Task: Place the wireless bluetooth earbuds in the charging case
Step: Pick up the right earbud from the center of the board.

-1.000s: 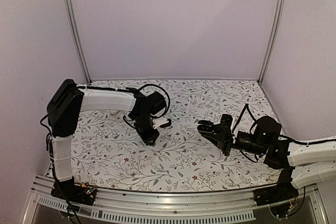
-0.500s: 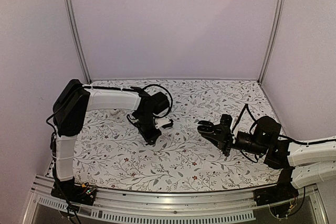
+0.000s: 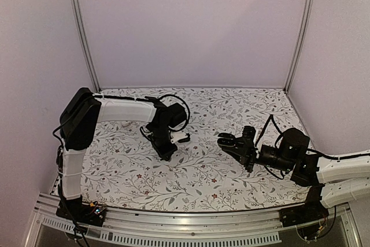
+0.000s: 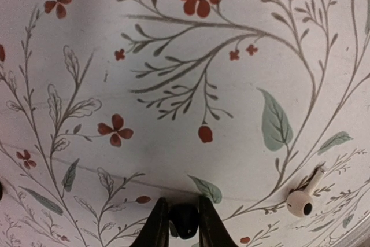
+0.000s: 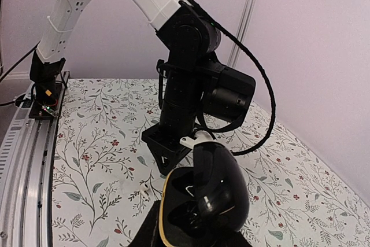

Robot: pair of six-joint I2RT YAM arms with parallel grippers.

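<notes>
My left gripper (image 4: 182,203) points down close over the flowered table and is closing on a small black earbud (image 4: 185,221). A white earbud (image 4: 303,198) lies on the table just to its right; it also shows in the right wrist view (image 5: 145,188). My right gripper (image 3: 232,143) is shut on the black charging case (image 5: 202,195), held above the table at mid right. The case's glossy lid stands open and shows its dark wells and a gold rim. The left gripper (image 3: 167,152) is to the left of the case (image 3: 224,138), well apart from it.
The flowered table cover (image 3: 196,177) spans the whole work area. Pale walls with metal posts (image 3: 81,33) close in the back and sides. A metal rail (image 3: 173,224) runs along the near edge. The left arm's cable loops beside its wrist (image 3: 179,105).
My left wrist has barely moved over the table. The right arm and the open case have not moved.
</notes>
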